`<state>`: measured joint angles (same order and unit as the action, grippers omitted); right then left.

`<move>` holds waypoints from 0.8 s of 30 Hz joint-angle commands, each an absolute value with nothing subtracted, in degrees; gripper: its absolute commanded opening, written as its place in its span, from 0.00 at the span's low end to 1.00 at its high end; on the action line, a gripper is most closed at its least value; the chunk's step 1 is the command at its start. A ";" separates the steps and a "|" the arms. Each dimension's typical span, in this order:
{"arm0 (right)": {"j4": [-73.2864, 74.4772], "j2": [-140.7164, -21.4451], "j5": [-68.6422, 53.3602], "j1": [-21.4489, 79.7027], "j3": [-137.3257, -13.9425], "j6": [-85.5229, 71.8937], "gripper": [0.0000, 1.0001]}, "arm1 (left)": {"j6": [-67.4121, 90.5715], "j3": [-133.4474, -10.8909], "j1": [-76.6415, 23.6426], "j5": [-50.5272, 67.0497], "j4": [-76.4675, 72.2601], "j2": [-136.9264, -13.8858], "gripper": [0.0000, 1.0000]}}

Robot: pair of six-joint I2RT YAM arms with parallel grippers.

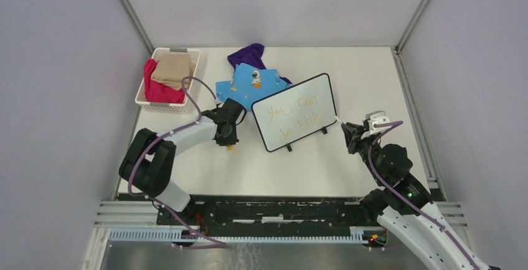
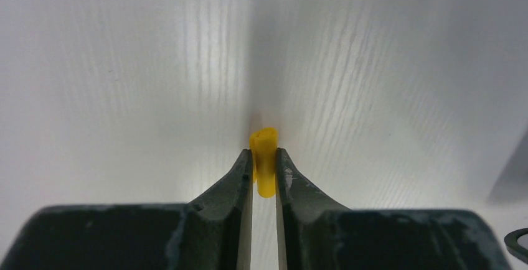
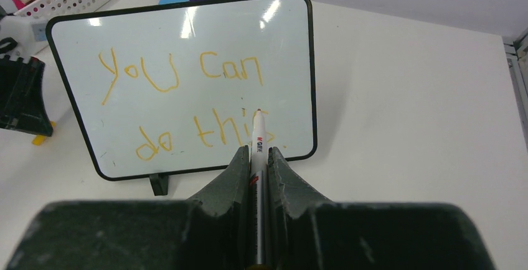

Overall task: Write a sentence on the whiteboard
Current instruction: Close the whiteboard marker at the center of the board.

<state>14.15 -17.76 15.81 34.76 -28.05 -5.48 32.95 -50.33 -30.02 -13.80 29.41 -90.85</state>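
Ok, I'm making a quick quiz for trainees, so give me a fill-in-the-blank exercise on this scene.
The sentence on the whiteboard reads "you can do ____".
The marker is clamped in the ____.
The left tool is shut on a small piece coloured ____.
Missing words: this; right tool; yellow.

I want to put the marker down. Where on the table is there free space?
The table is bare right of the whiteboard, up to its far right corner. A second bare strip lies in front of the board's feet, before the arm bases. The far left is crowded: basket, blue cloth, purple cloth, and the left arm.
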 commanded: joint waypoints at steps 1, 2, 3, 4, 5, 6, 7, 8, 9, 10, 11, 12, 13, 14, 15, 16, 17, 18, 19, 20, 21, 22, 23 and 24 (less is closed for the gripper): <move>12.78 -19.07 17.71 34.86 -31.26 -4.12 0.00 | 32.69 -51.41 -28.17 -18.98 33.50 -80.57 0.02; 12.68 -19.79 17.46 34.96 -32.09 -3.61 0.00 | 32.58 -52.42 -27.72 -19.74 34.11 -78.13 0.02; 12.68 -20.50 17.17 34.95 -33.12 -2.79 0.00 | 32.41 -53.44 -27.49 -20.53 34.66 -75.50 0.02; 12.75 -21.30 17.17 34.89 -34.57 -2.02 0.00 | 32.06 -54.67 -27.39 -21.24 35.05 -73.17 0.02; 12.74 -22.04 17.38 34.94 -35.80 -1.18 0.00 | 31.56 -56.28 -27.33 -21.63 35.22 -70.56 0.02; 12.57 -22.81 17.48 34.95 -37.29 -0.60 0.00 | 30.77 -57.57 -27.30 -21.80 35.24 -68.22 0.02; 12.45 -23.71 17.45 34.93 -38.62 -0.41 0.00 | 29.87 -58.90 -27.25 -21.54 34.87 -66.06 0.02; 12.25 -24.39 17.34 34.90 -39.68 0.61 0.00 | 28.68 -60.02 -27.25 -20.08 33.75 -63.97 0.02; 11.90 -25.36 17.21 34.92 -40.86 1.13 0.00 | 27.37 -61.18 -27.25 -18.14 32.38 -62.25 0.02; 11.58 -26.27 16.60 34.98 -41.91 1.02 0.00 | 26.26 -62.21 -27.27 -16.07 30.92 -60.53 0.02; 10.85 -27.48 15.69 35.03 -43.00 0.84 0.00 | 25.45 -63.16 -27.25 -14.25 28.92 -59.11 0.02; 9.75 -28.57 14.96 35.05 -44.04 0.35 0.00 | 24.75 -64.00 -27.29 -12.01 26.81 -57.94 0.02; 8.55 -29.46 13.75 35.03 -44.86 0.09 0.00 | 24.29 -64.73 -27.25 -9.53 24.28 -56.92 0.02; 6.93 -30.31 12.62 35.07 -45.87 -1.14 0.00 | 24.04 -65.50 -27.27 -6.71 21.72 -56.27 0.02; 5.36 -30.99 11.33 35.06 -46.57 -2.17 0.00 | 24.04 -66.24 -27.25 -3.21 19.17 -55.86 0.02; 3.31 -31.78 10.34 35.01 -47.34 -2.62 0.00 | 24.33 -66.83 -27.25 0.11 15.77 -55.66 0.02; 1.59 -32.53 9.64 34.98 -48.04 -3.15 0.00 | 25.11 -67.15 -27.26 3.75 13.14 -55.44 0.02; -0.27 -33.45 8.73 35.00 -49.04 -3.70 0.00 | 26.11 -67.16 -27.25 6.86 10.45 -55.20 0.02; -2.60 -34.46 7.55 34.99 -50.02 -4.19 0.00 | 27.24 -66.92 -27.25 9.54 7.69 -54.84 0.02; -4.39 -35.21 6.39 35.00 -50.77 -4.91 0.00 | 28.43 -66.36 -27.29 12.18 4.85 -54.60 0.02; -6.89 -36.03 5.41 35.04 -51.18 -5.67 0.00 | 29.87 -65.46 -27.25 14.27 1.33 -54.18 0.02; -8.92 -36.63 3.94 35.05 -51.41 -6.83 0.00 | 31.65 -64.26 -27.31 16.09 -2.03 -53.83 0.02; -11.06 -37.49 2.31 35.01 -51.78 -7.59 0.00 | 33.49 -63.30 -27.28 17.92 -5.01 -53.53 0.02; -12.31 -38.12 1.51 35.21 -52.13 -8.57 0.00 | 35.38 -62.46 -27.26 19.01 -7.68 -53.48 0.02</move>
